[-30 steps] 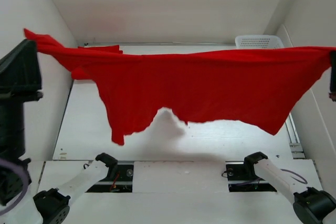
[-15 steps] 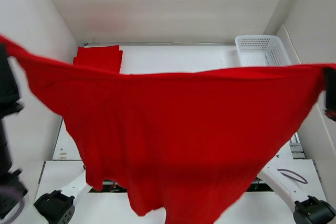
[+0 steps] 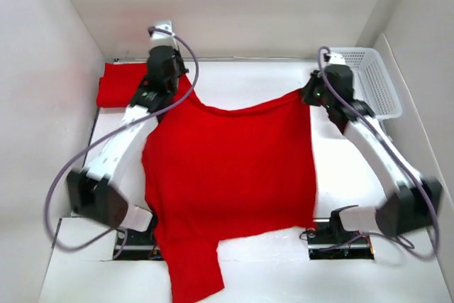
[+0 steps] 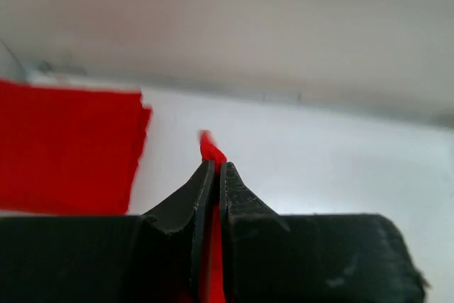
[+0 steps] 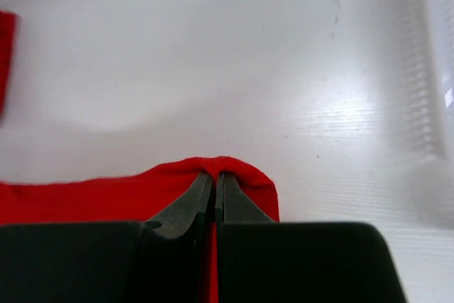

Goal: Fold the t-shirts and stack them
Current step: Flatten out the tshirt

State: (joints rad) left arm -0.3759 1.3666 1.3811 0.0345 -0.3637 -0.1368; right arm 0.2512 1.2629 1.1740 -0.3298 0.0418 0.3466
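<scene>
The step in hand is the spreading-out: a red t-shirt (image 3: pixel 227 175) lies opened across the middle of the worktop (image 3: pixel 241 79), ready for its first fold. Both arms reach to the far side. The left pincer (image 4: pixel 215 169) is closed tight on one far corner of the cloth, with a small red tip poking out past the fingers. The right pincer (image 5: pixel 214 177) is clamped the same way on the other far corner, where the fabric humps over its tips. Between the two the far edge sags a little.

The shirt does not lie square. Its near part runs over the worktop's near edge by the arm bases, and a sleeve trails lowest on the left. A folded shirt (image 3: pixel 117 83) sits in the far left corner, just beside the left arm – the arm hides whether the two touch. A white basket (image 3: pixel 376 83) stands at the far right.

Half a second earlier the shirt hung in the air like a curtain, stretched between raised arms and covering most of the worktop; now it is down and flat.

Next, I judge, the cloth wants drawing farther back so that nothing overhangs. Then the corners can be let go and the shirt regripped for the fold, keeping clear of the folded one.
</scene>
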